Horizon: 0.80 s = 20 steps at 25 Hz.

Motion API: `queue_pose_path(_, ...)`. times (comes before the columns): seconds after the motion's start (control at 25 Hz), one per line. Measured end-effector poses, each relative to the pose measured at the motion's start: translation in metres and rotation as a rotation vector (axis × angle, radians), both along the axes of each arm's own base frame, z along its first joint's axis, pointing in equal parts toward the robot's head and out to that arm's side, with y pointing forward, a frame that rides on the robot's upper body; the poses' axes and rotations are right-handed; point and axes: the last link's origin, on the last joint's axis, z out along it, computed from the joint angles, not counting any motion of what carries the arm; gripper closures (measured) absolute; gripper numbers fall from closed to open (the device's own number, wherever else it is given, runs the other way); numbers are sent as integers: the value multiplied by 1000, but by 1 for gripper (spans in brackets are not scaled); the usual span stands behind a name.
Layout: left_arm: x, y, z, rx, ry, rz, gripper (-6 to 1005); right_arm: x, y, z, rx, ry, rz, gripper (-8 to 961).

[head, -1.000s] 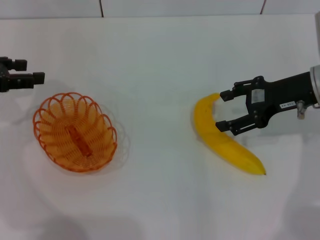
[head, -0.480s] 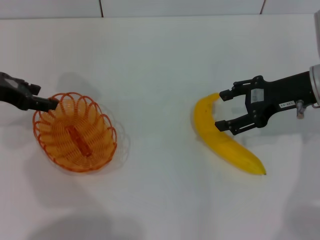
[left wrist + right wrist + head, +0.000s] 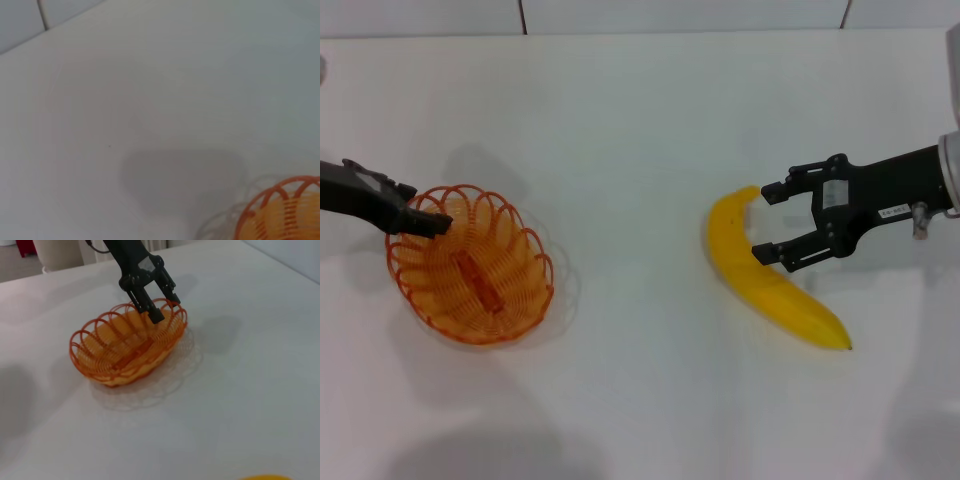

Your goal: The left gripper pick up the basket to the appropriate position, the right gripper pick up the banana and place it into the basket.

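The orange wire basket (image 3: pixel 470 265) sits on the white table at the left; it also shows in the right wrist view (image 3: pixel 127 347) and at a corner of the left wrist view (image 3: pixel 285 210). My left gripper (image 3: pixel 425 222) is at the basket's far-left rim, and in the right wrist view (image 3: pixel 161 304) its fingers stand apart, straddling the rim. The yellow banana (image 3: pixel 765 280) lies at the right, and a sliver of it shows in the right wrist view (image 3: pixel 265 477). My right gripper (image 3: pixel 766 221) is open over the banana's upper half, its lower finger over the fruit.
The white table (image 3: pixel 640 120) runs to a tiled wall at the back. Bare table lies between the basket and the banana.
My left gripper has moved right and down from the left edge to the basket's rim. The right gripper, banana and basket have not moved.
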Motion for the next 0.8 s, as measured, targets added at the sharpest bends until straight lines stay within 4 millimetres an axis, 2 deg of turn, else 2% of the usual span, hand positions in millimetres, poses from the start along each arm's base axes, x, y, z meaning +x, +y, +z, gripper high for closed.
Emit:
queue_pose_path(0.4,0,5,-4,14,16,-11,296,2,1,-3,-2,-12,-6,76)
queue_pose_path(0.8,1,4,-9,3,17,-22,411,0,2,-3,-3,-11,-10,76)
